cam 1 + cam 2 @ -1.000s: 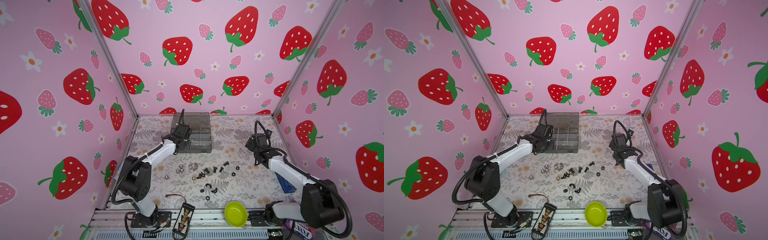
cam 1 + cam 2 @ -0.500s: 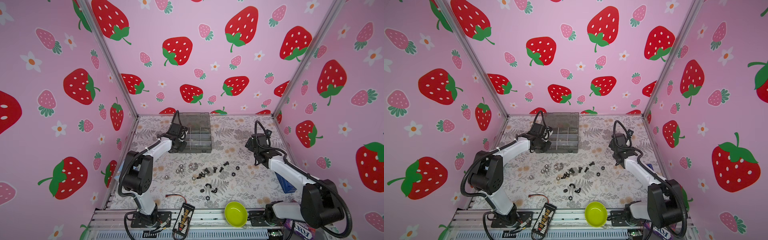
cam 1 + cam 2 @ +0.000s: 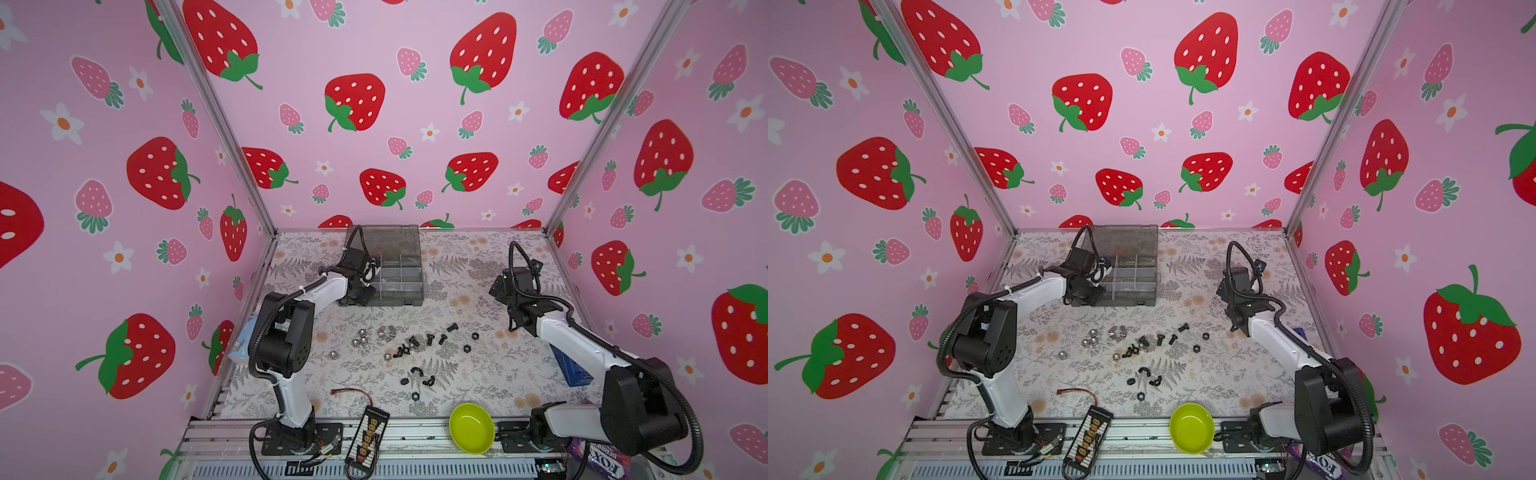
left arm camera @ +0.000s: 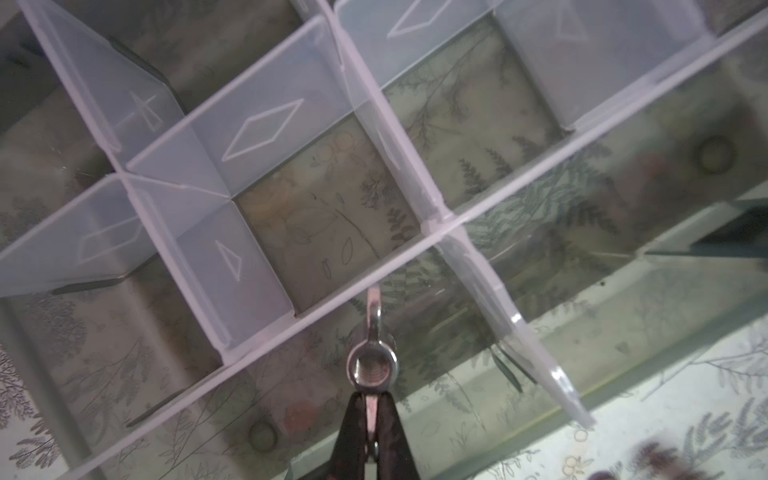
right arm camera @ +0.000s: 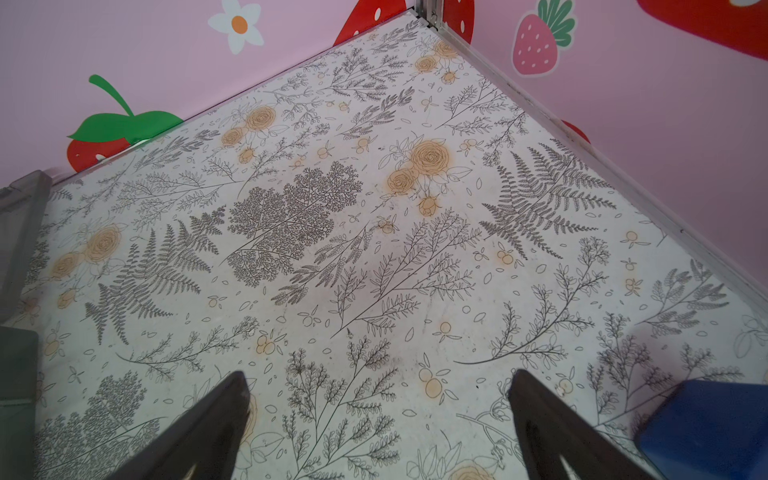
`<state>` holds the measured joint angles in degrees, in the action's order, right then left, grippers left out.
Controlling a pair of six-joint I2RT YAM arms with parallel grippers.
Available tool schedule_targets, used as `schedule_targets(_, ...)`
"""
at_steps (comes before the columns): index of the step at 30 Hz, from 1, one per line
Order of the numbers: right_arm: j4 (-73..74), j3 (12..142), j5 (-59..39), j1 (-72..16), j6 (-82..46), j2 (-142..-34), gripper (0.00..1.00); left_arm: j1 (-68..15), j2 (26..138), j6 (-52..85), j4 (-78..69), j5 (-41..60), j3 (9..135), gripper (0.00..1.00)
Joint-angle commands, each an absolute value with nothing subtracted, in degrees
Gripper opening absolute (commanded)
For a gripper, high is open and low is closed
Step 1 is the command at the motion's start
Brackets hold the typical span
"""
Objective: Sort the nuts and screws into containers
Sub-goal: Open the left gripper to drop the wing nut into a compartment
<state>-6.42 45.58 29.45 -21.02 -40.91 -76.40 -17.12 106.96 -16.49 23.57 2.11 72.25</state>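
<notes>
Left arm (image 3: 328, 286) came back over box (image 3: 399, 296); left fingers (image 4: 353, 419) pinch wing nut (image 4: 372, 365). We centre over 1 cell, go low, then let go. Right fingers (image 5: 216, 419) wide, idle.

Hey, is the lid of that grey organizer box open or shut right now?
Open. The lid is swung back behind the organizer box, and the left wrist view looks straight into uncovered compartments.

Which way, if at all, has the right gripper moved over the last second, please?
No: in both top views the right gripper sits where it was, right of the organizer box.
</notes>
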Motion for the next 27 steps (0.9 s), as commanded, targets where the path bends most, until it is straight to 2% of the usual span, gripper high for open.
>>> schedule_targets(1,-6.2,45.2,29.4,-21.4,-42.3,-75.9,1.00,-17.0,108.0,-17.9,24.6,2.8,75.4,0.04)
schedule_targets(2,-6.2,45.2,29.4,-21.4,-42.2,-75.8,1.00,-16.9,108.2,-17.7,24.7,2.7,75.5,0.12)
schedule_targets(4,-6.5,45.2,29.5,-21.4,-42.0,-75.6,1.00,-16.9,108.2,-17.3,25.1,2.7,75.8,0.19)
schedule_targets(12,-5.9,44.8,29.7,-21.4,-42.0,-74.8,1.00,-17.2,104.1,-12.7,26.5,1.3,75.4,0.25)
schedule_targets(17,-5.7,44.8,29.5,-21.4,-41.9,-74.9,1.00,-18.4,98.3,-8.5,26.7,0.4,73.1,0.35)
schedule_targets(21,-5.5,44.8,29.4,-21.4,-41.9,-75.1,1.00,-21.2,94.2,-1.0,29.3,-5.6,71.7,0.36)
schedule_targets(27,-5.2,44.8,29.3,-21.4,-41.8,-75.4,1.00,-29.3,89.1,9.0,29.1,-6.1,65.1,0.45)
